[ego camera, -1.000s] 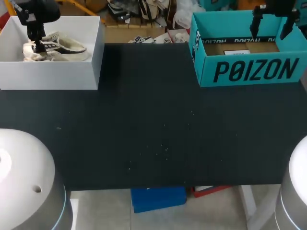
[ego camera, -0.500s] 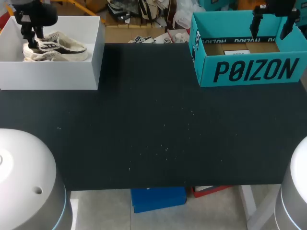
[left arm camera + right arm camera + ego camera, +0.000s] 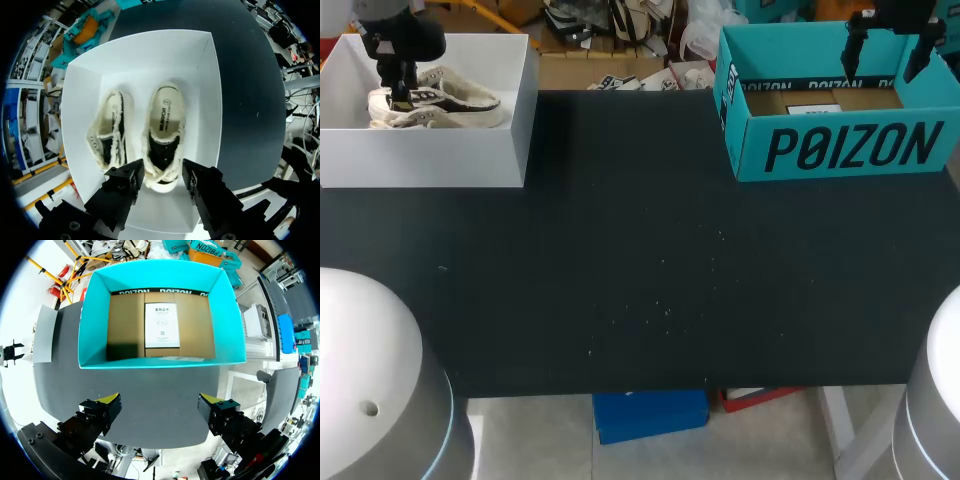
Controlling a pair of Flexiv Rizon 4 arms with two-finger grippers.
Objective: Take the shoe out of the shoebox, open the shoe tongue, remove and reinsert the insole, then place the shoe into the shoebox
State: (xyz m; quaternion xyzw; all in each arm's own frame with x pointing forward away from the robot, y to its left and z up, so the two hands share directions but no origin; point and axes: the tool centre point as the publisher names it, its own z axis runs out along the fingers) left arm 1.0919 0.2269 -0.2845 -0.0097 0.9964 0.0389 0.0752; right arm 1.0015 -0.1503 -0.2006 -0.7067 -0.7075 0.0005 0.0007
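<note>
A pair of cream fleecy shoes lies in the white box (image 3: 430, 160) at the table's far left. My left gripper (image 3: 398, 95) is above this box (image 3: 210, 100). Its fingers (image 3: 125, 175) are partly closed above one shoe (image 3: 165, 130), with nothing between them. The other shoe (image 3: 107, 132) lies beside it. My right gripper (image 3: 885, 55) hangs open above the teal shoebox (image 3: 840, 150) at the far right. In the right wrist view that gripper (image 3: 160, 412) holds nothing and the shoebox (image 3: 160, 362) lies ahead of it.
A white paper sheet (image 3: 161, 325) lies on the brown floor of the teal shoebox. The black tabletop (image 3: 640, 260) spreads between the two boxes.
My left gripper's fingers have partly closed above the shoes in the white box. The right arm has stayed where it was.
</note>
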